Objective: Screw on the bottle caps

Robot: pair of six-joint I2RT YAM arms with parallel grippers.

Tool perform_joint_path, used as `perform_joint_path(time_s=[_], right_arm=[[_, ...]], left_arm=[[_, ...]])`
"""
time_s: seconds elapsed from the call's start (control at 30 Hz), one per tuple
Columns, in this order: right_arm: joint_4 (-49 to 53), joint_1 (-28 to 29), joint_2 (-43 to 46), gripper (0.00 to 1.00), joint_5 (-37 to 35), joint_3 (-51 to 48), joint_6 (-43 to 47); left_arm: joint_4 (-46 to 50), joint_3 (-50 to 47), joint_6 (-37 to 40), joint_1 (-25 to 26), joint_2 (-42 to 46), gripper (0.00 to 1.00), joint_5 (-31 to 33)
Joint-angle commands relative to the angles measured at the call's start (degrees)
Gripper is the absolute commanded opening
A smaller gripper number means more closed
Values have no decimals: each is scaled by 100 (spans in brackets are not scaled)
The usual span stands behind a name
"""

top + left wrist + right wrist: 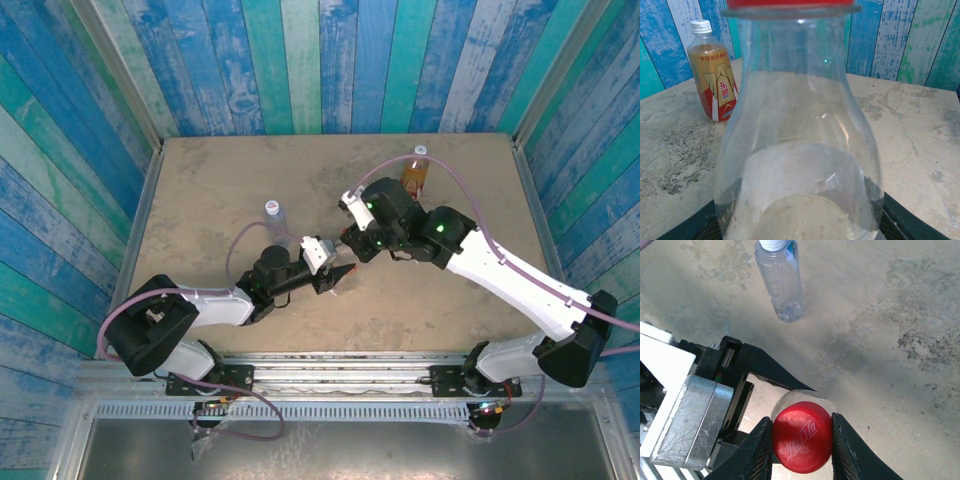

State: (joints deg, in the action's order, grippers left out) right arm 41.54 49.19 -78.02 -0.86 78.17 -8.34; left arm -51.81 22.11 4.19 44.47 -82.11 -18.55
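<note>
My left gripper [338, 272] is shut on the lower body of a clear bottle [800, 125], holding it upright above the table. A bright red cap [802, 436] sits on that bottle's neck, and my right gripper [352, 243] is shut on the cap from above, one finger [756, 452] pressed against each side. The amber bottle with the orange label [714, 80] stands at the back wearing a white cap [701, 26]. The clear bluish bottle [781, 285] stands capped [773, 244] left of centre.
The table top [220, 180] is worn beige, boxed in by blue-green plank walls [330, 60] with metal edges. The left gripper's black fingers [767, 372] and silver body [690, 420] crowd the space beside the red cap. Bare table lies at front right.
</note>
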Motion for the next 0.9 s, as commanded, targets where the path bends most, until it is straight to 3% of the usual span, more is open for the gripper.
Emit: perform_joint_path(time_s=[0.0,0.37,0.87], right_arm=[[214,-194,-121,28,34,145,-424],[232,-220,-154,29,420,242,-102],[250,231,-196,31,-282,261,478]], left_arm=[[875,-266,81,18,-130,57,-137],[620,-303,46,18,-267,56,-157],[-188,-512,-93,18,-438,53,-158]])
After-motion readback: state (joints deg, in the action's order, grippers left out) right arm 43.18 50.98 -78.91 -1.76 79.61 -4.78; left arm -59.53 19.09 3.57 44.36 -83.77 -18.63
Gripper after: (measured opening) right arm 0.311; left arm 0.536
